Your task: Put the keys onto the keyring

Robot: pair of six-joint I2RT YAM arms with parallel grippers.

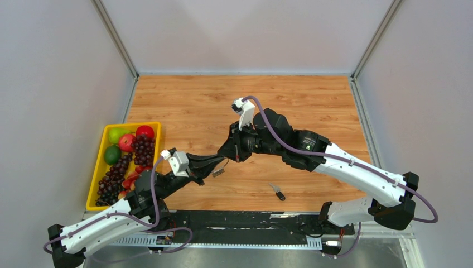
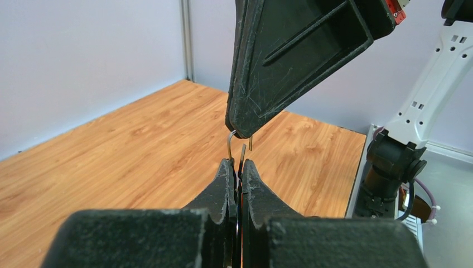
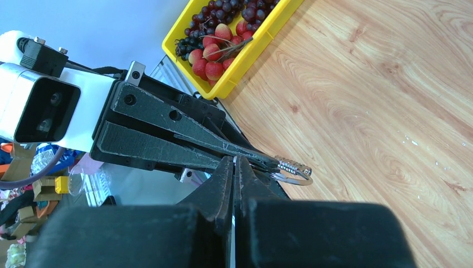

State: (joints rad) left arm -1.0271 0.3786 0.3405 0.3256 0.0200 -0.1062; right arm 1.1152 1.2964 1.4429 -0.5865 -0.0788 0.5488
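**Both grippers closed on the keyring above the table**

The left gripper (image 2: 237,166) has its jaws pressed narrow. In its own wrist view thin silver wire rises straight out of the slit between them. That wire is the keyring (image 3: 291,178), and it is pinched there.

The right gripper (image 3: 234,164) is also fully closed. In the left wrist view it comes down from the top centre of the frame, and the wire's curved top runs into its tip, so it grips the ring from above.

In the right wrist view the ring's loop pokes out just right of centre. It sits at the tip of the left gripper's fingers, with a small ribbed silver piece touching its upper edge.

In the top view the two grippers meet a little left of centre, above the wooden table (image 1: 184,106).

A single key (image 1: 277,192) with a black head lies flat on the table, lower right of the grippers and well apart from them.

At the left edge of the table sits a yellow tray (image 1: 97,164) holding dark grapes (image 1: 144,146) and red and green fruit.
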